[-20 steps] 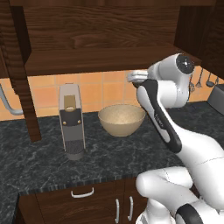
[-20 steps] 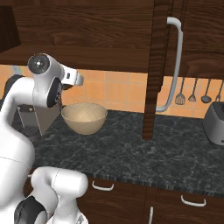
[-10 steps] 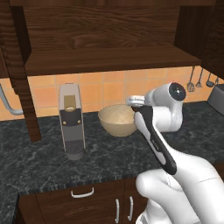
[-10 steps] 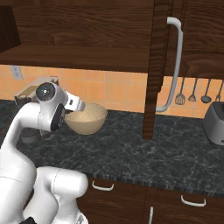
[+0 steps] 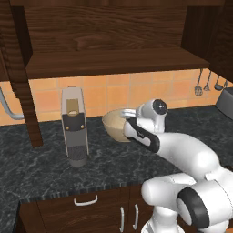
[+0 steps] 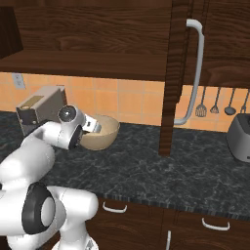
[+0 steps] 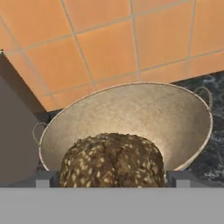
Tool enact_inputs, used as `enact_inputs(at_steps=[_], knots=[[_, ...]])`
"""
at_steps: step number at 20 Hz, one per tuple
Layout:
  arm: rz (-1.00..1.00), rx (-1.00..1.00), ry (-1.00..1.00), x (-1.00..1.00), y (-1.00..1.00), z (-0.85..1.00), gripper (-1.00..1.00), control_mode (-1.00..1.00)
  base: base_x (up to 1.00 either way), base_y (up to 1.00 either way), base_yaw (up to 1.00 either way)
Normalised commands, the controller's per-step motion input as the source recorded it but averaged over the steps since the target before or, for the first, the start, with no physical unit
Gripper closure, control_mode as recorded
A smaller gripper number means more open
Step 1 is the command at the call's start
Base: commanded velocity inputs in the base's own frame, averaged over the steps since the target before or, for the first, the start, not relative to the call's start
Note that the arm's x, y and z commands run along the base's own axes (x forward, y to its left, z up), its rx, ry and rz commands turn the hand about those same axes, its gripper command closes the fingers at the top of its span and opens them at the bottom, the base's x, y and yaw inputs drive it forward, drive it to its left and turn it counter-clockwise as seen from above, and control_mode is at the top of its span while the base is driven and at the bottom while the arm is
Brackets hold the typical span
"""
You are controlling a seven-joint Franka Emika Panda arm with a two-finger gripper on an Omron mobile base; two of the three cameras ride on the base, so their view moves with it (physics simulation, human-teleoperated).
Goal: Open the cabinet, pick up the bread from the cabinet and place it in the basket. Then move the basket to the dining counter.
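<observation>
Two finger tips of the gripper point(image 7: 112, 179) stand wide, one on each side of the seeded brown bread point(image 7: 112, 161), which sits over the near rim of the basket point(image 7: 183, 118), beside the tall grey appliance point(image 5: 75, 132).

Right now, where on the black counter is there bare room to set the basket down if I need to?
Bare stretch between the basket and the toaster, past the open cabinet door. Another patch in front of the grey appliance. Crowded where appliance, basket and end effector meet.
</observation>
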Motion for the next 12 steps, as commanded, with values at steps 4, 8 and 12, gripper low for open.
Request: enact_inputs(at_steps=[4, 8, 12], knots=[[-0.01, 0.00, 0.19, 0.80, 0.02, -0.05, 1.00, -1.00, 0.00, 0.00, 0.00], [0.00, 0.00, 0.17, 0.62, 0.00, -0.18, 1.00, -1.00, 0.00, 0.00, 0.00], [0.00, 0.00, 0.03, 0.61, 0.00, -0.35, 1.00, -1.00, 0.00, 0.00, 0.00]])
